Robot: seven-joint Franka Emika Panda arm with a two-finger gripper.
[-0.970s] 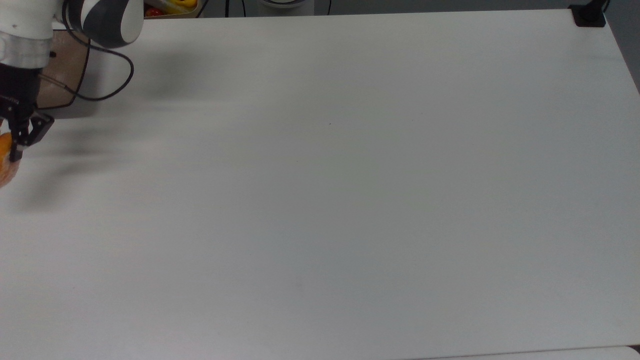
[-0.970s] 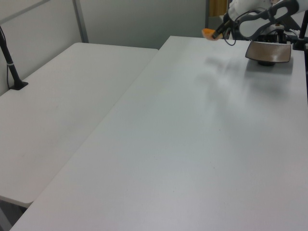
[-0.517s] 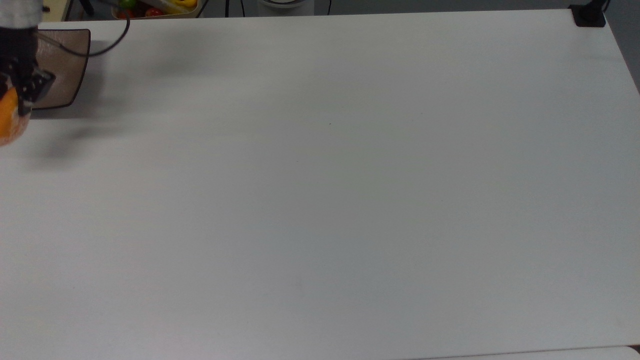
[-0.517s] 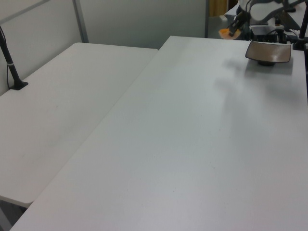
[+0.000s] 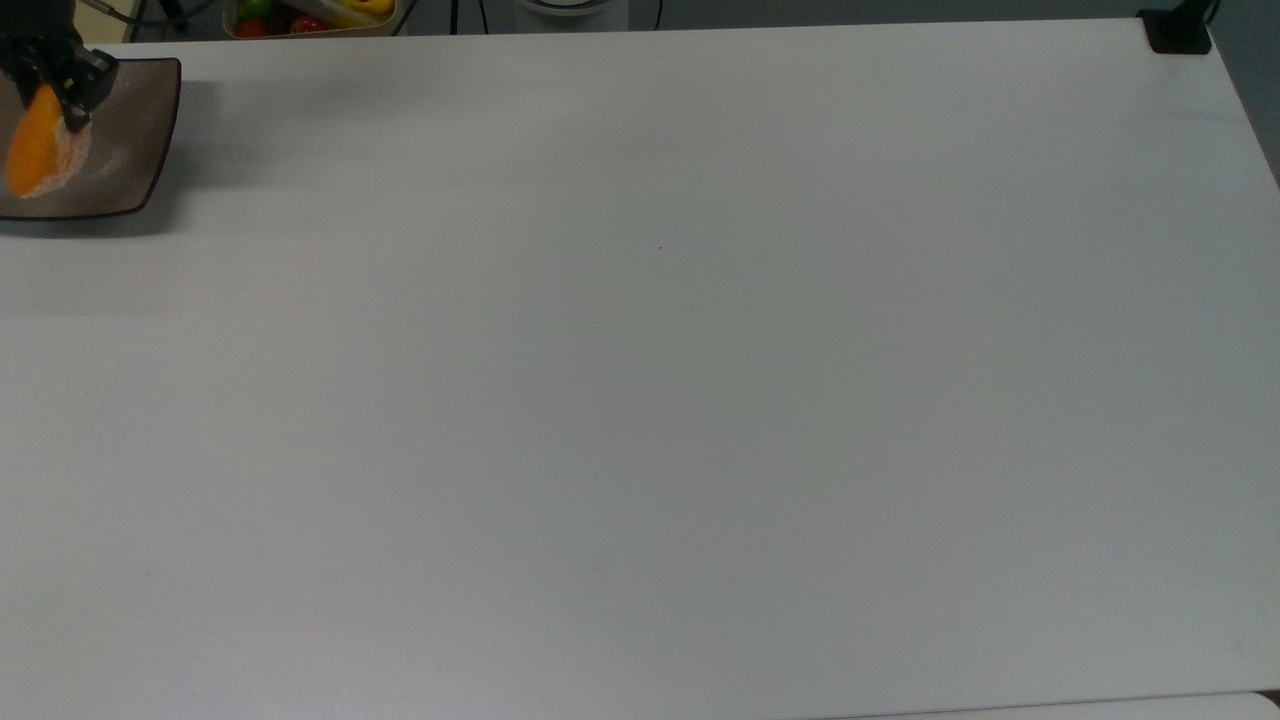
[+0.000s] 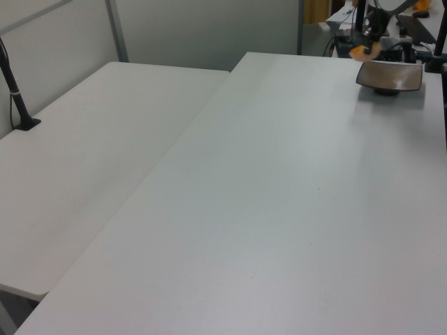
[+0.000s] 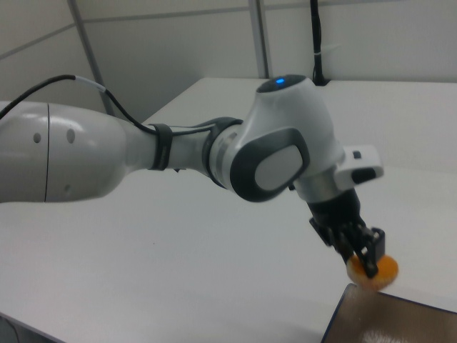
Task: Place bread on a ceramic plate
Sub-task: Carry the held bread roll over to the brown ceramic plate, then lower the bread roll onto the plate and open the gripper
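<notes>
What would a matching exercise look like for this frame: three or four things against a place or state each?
Things:
1. bun
2. plate
3. claw
4. crate of fruit

Descriptions:
A. beyond the table's far edge in the top view
B. brown, on the table at the top view's left edge
C. orange, held in the air at the plate
D. shut on something

Pairs: 1-C, 2-B, 3-D, 4-A
</notes>
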